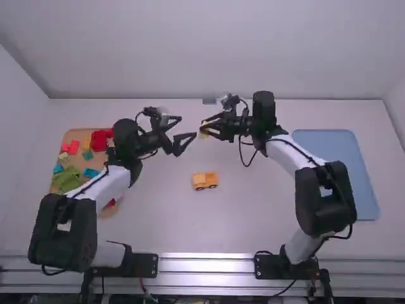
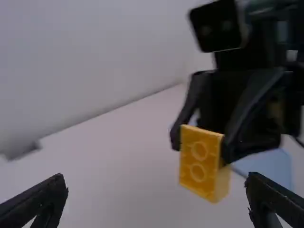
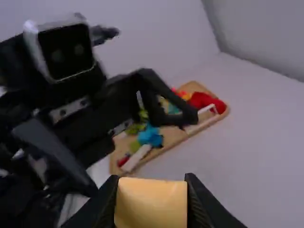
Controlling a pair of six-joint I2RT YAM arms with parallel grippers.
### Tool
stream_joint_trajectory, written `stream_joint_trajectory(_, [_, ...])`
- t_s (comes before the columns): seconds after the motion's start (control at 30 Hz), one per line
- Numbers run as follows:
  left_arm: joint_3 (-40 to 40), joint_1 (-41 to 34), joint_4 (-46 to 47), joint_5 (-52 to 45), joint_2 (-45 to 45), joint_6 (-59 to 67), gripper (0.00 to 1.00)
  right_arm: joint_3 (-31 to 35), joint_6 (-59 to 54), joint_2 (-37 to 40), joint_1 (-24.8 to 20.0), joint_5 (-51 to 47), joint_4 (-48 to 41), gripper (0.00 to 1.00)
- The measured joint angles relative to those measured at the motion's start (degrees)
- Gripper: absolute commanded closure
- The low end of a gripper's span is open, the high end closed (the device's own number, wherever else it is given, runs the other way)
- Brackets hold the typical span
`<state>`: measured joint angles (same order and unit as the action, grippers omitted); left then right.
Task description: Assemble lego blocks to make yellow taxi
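In the high view my left gripper stands open above the table, left of the other gripper. The right gripper is shut on a yellow block there, a small gap away. An orange-yellow car body with dark wheels sits on the table nearer the arms' bases. In the left wrist view my left gripper has its fingers wide apart, and the yellow block faces it with two round studs or rings. In the right wrist view the right gripper pinches the yellow block.
A round-cornered wooden tray of red, green, blue and orange pieces lies at the left, partly under the left arm. A blue mat or tray lies at the right, beside the right arm. A small grey item stands at the table's far edge.
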<state>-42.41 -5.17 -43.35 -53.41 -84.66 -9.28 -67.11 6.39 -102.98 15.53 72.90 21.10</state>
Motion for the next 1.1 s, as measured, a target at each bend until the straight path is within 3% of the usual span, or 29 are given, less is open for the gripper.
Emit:
stream_joint_trajectory(0.1, [-3.65, -0.42, 1.86, -9.7, -1.11, 0.76, 0.01, -3.15, -6.71, 0.37, 0.11, 4.81, -6.32, 0.79])
stream_joint_trajectory(0.27, [-4.74, -2.16, 3.63, -16.28, -4.57, 2.91, 0.01, -3.65, -11.54, 0.42, 1.22, 7.78, -6.88, 0.78])
stream_joint_trajectory(0.53, [-4.72, -2.38, 4.09, -19.19, -5.88, 5.18, 0.29, -3.65, -13.81, 0.42, 1.88, 12.09, -5.55, 0.78])
stream_joint_trajectory(0.83, [-4.72, -2.51, 3.52, -19.54, -5.88, 5.68, 0.43, -3.65, -14.16, 0.42, 2.1, 12.33, -5.64, 0.78])
stream_joint_trajectory(0.93, [-4.72, -2.51, 1.33, -19.67, -5.86, 5.22, 0.53, -3.65, -14.16, 0.42, 2.1, 11.98, -5.62, 0.78])
stream_joint_trajectory(1.03, [-4.72, -2.51, 0.02, -20.31, -5.88, 4.63, 0.69, -3.65, -14.08, 0.42, 2.1, 11.5, -5.57, 0.77])
stream_joint_trajectory(1.1, [-4.72, -2.62, -0.11, -20.48, -5.88, 4.48, 0.81, -3.65, -14.27, 0.42, 2.08, 11.47, -5.53, 0.71])
